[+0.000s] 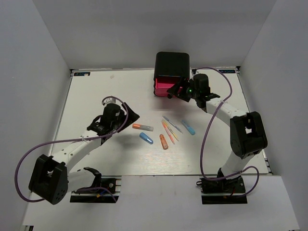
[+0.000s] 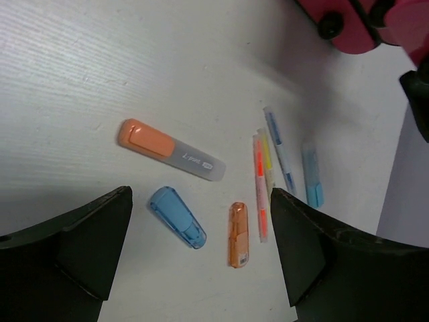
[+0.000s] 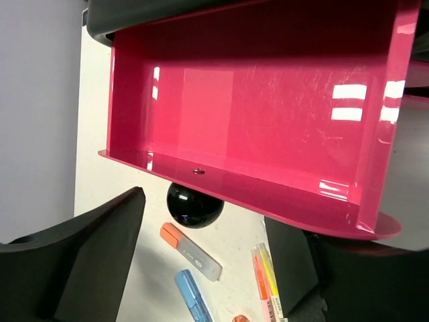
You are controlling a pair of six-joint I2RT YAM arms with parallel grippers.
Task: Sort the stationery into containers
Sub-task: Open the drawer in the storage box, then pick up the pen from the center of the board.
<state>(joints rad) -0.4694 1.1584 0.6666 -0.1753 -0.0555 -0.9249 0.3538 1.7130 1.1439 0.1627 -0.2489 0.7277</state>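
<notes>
The right gripper (image 3: 204, 221) stood with its jaws well apart and held nothing. The round black knob (image 3: 194, 204) sat in the gap between the 2 fingers (image 3: 87, 255), touched by neither as far as the wrist view showed. That knob belonged to a pink drawer (image 3: 255, 87) standing pulled out of the black cabinet (image 1: 172, 63), its glossy floor bare.

The left gripper (image 2: 201, 192) was spread wide too, empty, and hovered over the stationery on the white table (image 2: 100, 67). 7 pieces lay loose there, all outside the drawers:
- an orange-capped highlighter (image 2: 167, 149) with a pale grey body
- a stubby blue marker (image 2: 177, 217) just below the left gripper's gap
- a short orange marker (image 2: 238, 235)
- a thin pink pen (image 2: 260, 188) lying against a yellow pen (image 2: 267, 161)
- a grey-blue pen (image 2: 279, 151)
- a light blue marker (image 2: 312, 174), farthest to the right in the left wrist view

By my reading, the drawer-opening step was at its end and no sorting was done yet. The next move called for the right arm to draw clear of the knob. The left gripper then needed to descend on 1 piece, probably the blue marker, with its fingers across the short axis, and carry it to the open drawer.
</notes>
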